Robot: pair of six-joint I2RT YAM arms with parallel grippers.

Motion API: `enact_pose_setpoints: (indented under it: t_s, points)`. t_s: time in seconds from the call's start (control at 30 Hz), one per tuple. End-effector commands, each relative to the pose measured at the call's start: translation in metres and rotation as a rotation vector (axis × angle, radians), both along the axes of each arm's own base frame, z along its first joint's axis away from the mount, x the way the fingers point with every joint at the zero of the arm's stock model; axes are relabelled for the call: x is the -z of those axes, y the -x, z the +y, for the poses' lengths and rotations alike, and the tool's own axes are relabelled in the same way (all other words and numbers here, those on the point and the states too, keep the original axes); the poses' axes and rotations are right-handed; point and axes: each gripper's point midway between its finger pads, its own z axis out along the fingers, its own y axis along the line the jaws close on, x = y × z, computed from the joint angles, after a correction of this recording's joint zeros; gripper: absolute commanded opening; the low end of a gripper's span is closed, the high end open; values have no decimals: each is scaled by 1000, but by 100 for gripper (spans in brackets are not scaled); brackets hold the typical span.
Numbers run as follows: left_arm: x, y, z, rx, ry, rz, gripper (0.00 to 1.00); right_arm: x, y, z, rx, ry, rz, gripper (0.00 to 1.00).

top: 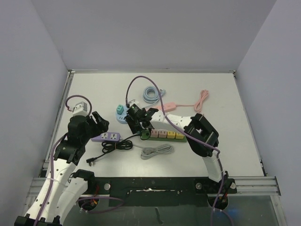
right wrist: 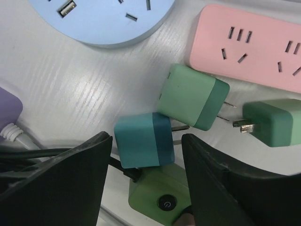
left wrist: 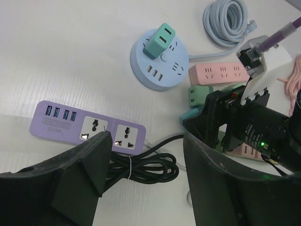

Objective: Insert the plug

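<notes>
Teal plug [right wrist: 143, 140] lies between the right fingers [right wrist: 61, 183] — ungripped.

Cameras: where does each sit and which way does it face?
Top external: above and behind the bases, facing down on the table; left arm, right arm show.
Left wrist: left arm, facing down at the purple power strip; its own fingers show.
Right wrist: right arm, facing down at a teal charger between its own fingers.
Shared: both wrist views show the pink power strip and round blue hub.
</notes>
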Motion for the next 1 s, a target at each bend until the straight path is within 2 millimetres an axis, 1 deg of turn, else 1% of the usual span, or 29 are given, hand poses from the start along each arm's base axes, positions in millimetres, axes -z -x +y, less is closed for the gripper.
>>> enact_pose_setpoints:
  t_s: [0.0, 0.1, 0.17, 0.27, 0.33, 0.4, 0.5, 0.6, 0.67, 0.7, 0.8, 0.97]
  points:
    - [-22, -10, -7, 0, 66, -86, 60, -13, -5, 10, -43, -15, -2, 60]
    - [-21, -10, -7, 6, 62, -83, 60, -9, -5, 9, -38, -13, 5, 60]
    - [-10, -9, -8, 13, 59, -59, 60, -6, -5, 9, -34, -10, 11, 59]
    - [-8, -9, -12, 29, 68, -54, 60, -2, -5, 10, -25, -11, 13, 53]
    - [-6, -9, -15, 42, 76, -51, 60, -4, -6, 11, -18, -21, 5, 46]
    - [-5, -9, -18, 59, 85, -50, 60, -8, -9, 12, -4, -46, -11, 42]
    - [-6, -9, -22, 75, 105, -61, 60, -28, -12, 19, 24, -137, -56, 39]
    - [-7, -10, -30, 108, 131, -77, 60, -59, -18, 28, 60, -278, -115, 39]
    - [-7, -10, -37, 141, 156, -81, 60, -81, -20, 29, 96, -366, -138, 39]
    - [-7, -10, -40, 156, 167, -83, 60, -96, -22, 28, 118, -420, -148, 40]
    - [-11, -9, -55, 239, 212, -111, 60, -124, -23, 22, 201, -547, -149, 41]
    - [-21, -6, -85, 410, 299, -173, 60, -143, -17, 5, 360, -735, -78, 42]
